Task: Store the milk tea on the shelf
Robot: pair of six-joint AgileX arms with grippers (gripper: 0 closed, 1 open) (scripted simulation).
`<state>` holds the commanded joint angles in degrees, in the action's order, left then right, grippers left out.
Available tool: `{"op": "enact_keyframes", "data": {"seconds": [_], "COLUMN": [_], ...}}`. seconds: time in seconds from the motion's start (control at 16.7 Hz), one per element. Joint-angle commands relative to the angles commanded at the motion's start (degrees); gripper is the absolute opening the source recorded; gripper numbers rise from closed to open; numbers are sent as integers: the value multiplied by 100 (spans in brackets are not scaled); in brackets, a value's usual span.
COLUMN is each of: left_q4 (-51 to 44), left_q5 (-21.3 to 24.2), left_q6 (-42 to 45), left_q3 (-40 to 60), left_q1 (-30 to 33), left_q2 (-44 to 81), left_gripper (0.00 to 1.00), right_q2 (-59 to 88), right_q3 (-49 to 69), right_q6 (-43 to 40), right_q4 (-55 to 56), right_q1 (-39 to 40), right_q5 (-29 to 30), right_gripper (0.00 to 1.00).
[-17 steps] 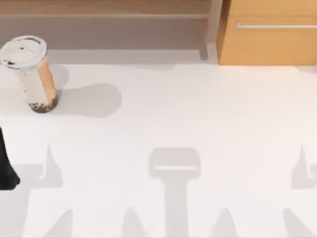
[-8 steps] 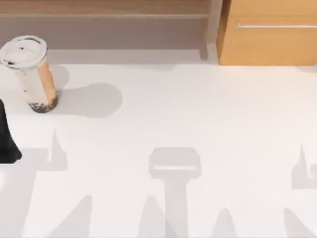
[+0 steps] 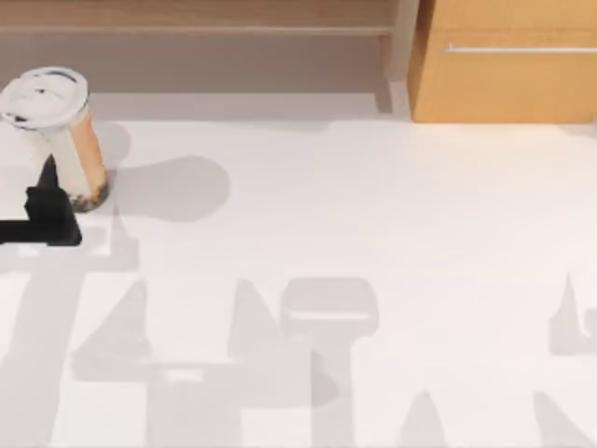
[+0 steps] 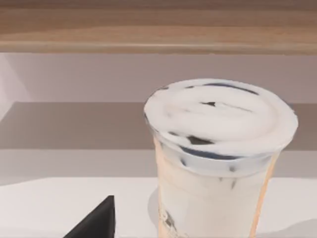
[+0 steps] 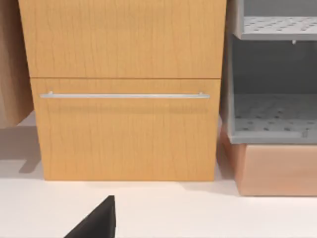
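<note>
left gripper [image 3: 47,201] beside tea [image 3: 58,140] | fingers' state: couldn't tell | advice: straddle mid-cup, grip gently, keep upright | shelf [image 3: 196,47] beyond

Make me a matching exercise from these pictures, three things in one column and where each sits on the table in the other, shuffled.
1. tall clear plastic cup of milk tea with white domed lid
2. orange-tan cabinet with silver bar handle
3. black left gripper

A. back right
B. far left, just in front of the cup
C. back left, before the light-wood shelf

Pairs: 1-C, 2-A, 3-B
</note>
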<state>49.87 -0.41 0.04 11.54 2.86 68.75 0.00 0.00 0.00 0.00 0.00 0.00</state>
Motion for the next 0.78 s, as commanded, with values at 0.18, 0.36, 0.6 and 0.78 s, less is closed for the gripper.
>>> {"op": "enact_keyframes", "data": {"seconds": [0.18, 0.36, 0.6, 0.78], "left_q4": [1026, 1783, 2206, 2206], "left_q5": [-28, -50, -64, -64], "left_q6": [-6, -14, -20, -20], "left_q3": [229, 412, 527, 527], "left_q1": [38, 63, 75, 75], "left_q2": [1531, 2587, 3133, 3133], "left_gripper": [100, 100, 100, 100], "right_q2": [0, 0, 0, 0], "right_q3": [0, 0, 0, 0], "right_q6": [0, 0, 0, 0], "right_q4": [0, 0, 0, 0], "right_q1": [0, 0, 0, 0], "right_q5": [0, 0, 0, 0], "right_gripper": [100, 100, 100, 100]}}
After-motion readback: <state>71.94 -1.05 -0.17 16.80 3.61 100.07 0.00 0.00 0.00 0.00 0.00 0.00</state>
